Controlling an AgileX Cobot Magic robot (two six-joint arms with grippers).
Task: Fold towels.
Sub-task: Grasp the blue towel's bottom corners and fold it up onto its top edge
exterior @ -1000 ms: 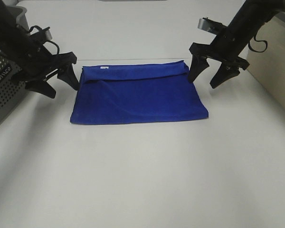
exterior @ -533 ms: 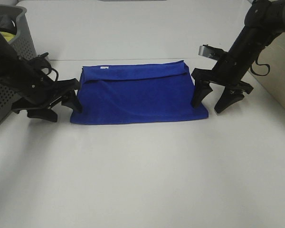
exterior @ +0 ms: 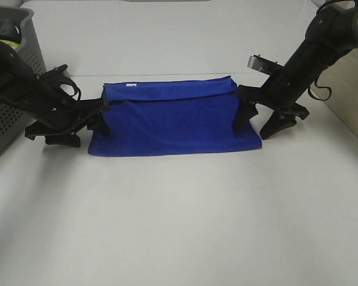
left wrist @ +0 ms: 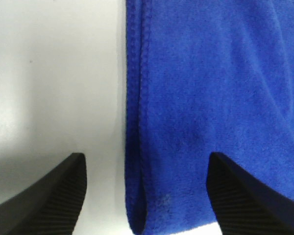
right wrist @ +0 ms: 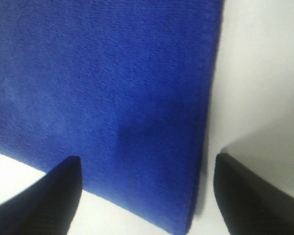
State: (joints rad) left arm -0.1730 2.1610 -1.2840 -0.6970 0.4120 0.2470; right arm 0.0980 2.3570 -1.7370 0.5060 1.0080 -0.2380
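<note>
The royal-blue towel (exterior: 173, 119) lies folded on the white table, with a narrow flap turned over along its far edge and a small white tag (exterior: 130, 86) near the far left corner. My left gripper (exterior: 83, 128) is open and low at the towel's left short edge, near the front corner. In the left wrist view its fingers (left wrist: 49, 205) stand on either side of the towel's edge (left wrist: 137, 147). My right gripper (exterior: 255, 126) is open at the right short edge, and its fingers (right wrist: 259, 200) straddle the towel's front right corner (right wrist: 186, 205). Neither holds anything.
A grey perforated basket (exterior: 12, 77) stands at the far left behind my left arm, with something yellow (exterior: 11, 43) inside. A beige panel (exterior: 346, 95) borders the table on the right. Bare white table (exterior: 179, 214) stretches in front of the towel.
Both arms have come down and forward from the towel's far corners to its short edges near the front corners. Both grippers stayed open and the towel has not moved.
</note>
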